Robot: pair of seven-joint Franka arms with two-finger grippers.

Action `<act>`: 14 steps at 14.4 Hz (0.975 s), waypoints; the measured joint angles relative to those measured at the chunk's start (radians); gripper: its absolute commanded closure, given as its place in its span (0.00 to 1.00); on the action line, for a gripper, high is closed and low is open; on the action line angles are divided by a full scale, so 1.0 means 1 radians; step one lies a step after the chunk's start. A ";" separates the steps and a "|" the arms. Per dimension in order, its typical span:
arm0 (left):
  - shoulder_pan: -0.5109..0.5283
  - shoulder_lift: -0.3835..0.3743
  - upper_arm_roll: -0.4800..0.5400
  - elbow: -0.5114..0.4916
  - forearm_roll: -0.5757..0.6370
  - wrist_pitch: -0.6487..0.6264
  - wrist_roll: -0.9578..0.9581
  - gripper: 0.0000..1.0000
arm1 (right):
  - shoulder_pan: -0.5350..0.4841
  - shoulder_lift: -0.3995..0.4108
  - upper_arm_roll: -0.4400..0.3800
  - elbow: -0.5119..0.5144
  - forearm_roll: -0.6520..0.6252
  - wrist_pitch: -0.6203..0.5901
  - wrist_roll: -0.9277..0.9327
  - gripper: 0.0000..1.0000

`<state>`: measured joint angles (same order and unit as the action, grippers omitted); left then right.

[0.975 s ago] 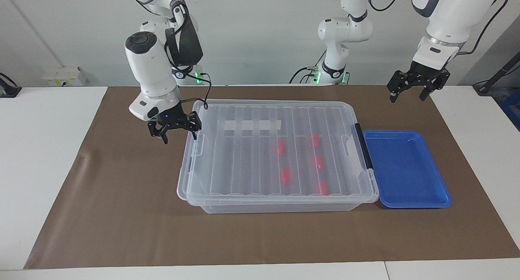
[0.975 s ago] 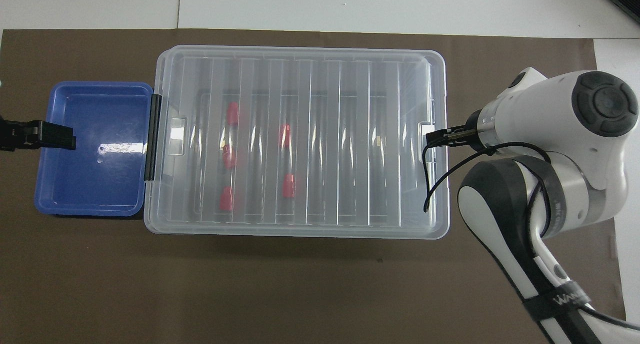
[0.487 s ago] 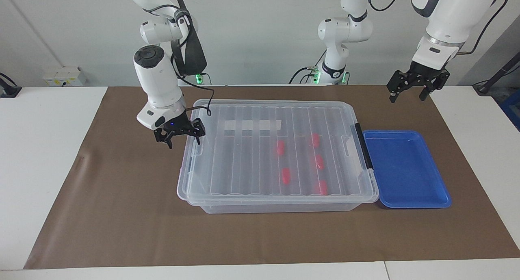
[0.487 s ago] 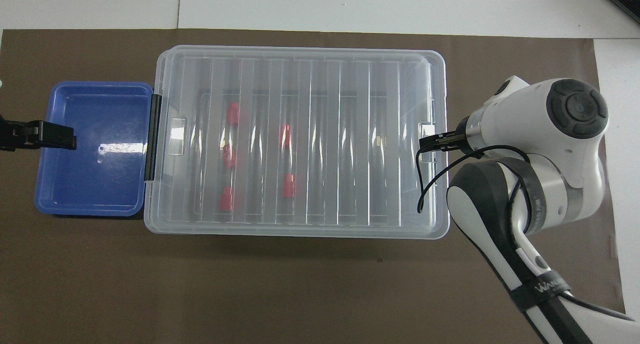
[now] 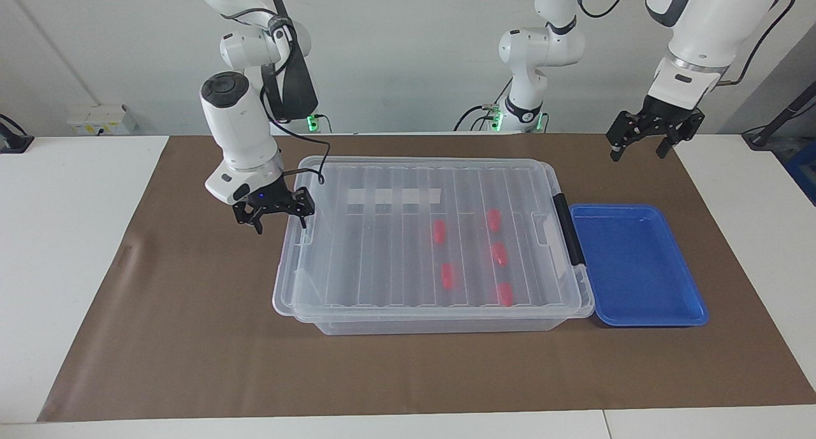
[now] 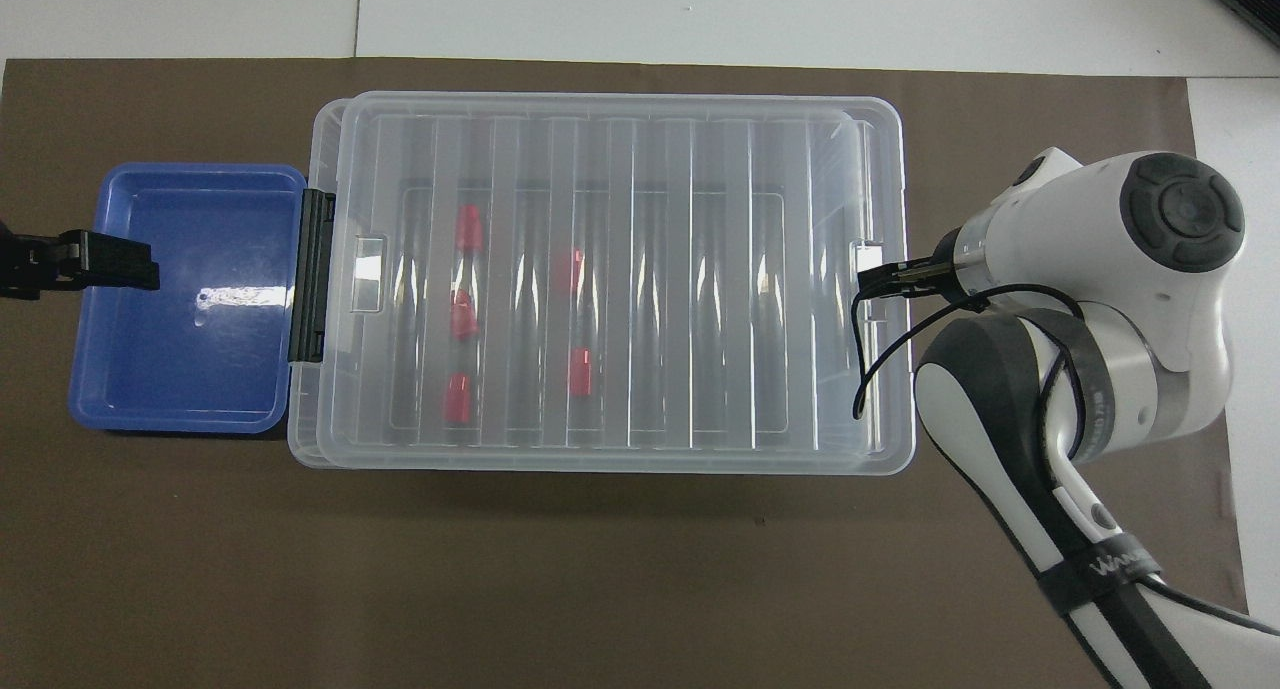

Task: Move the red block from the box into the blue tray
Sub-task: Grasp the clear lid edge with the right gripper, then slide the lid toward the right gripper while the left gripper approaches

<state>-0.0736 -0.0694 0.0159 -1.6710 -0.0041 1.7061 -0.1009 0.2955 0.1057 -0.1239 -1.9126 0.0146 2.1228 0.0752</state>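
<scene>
The box [image 5: 433,319] [image 6: 600,466] is a clear bin under a ribbed clear lid [image 5: 395,235] [image 6: 640,169], with a black clip handle [image 5: 569,230] [image 6: 312,274] at the tray end. Several red blocks [image 5: 438,232] [image 6: 466,231] lie inside, seen through the lid. The blue tray [image 5: 637,264] [image 6: 180,349] sits empty against the box, toward the left arm's end. My right gripper [image 5: 279,223] [image 6: 885,281] is open astride the lid's end edge, which stands slightly raised and shifted off the box rim. My left gripper [image 5: 639,147] [image 6: 100,264] waits open, high over the tray's edge.
A brown mat [image 5: 191,337] covers the table under everything. White table [image 5: 64,248] shows at both ends. A cable [image 5: 322,165] loops from the right wrist over the lid's corner.
The lid's end under my right gripper has slid slightly toward the right arm's end of the table, with the gripper coming down. The left arm has barely moved.
</scene>
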 measured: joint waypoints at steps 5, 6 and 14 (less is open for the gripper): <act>0.000 -0.001 0.000 -0.014 -0.033 0.022 -0.123 0.00 | -0.033 0.001 -0.001 -0.003 -0.005 -0.001 0.000 0.00; -0.001 -0.002 -0.002 -0.021 -0.036 0.014 -0.149 0.00 | -0.036 0.001 -0.001 -0.003 -0.008 -0.001 0.000 0.00; -0.001 -0.021 -0.008 -0.039 -0.067 -0.015 -0.327 0.00 | -0.068 -0.002 -0.001 -0.001 -0.029 -0.012 0.000 0.00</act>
<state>-0.0748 -0.0901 0.0083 -1.7103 -0.0711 1.6912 -0.4277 0.2275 0.1039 -0.1253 -1.9136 -0.0140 2.1111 0.0752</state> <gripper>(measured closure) 0.000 0.000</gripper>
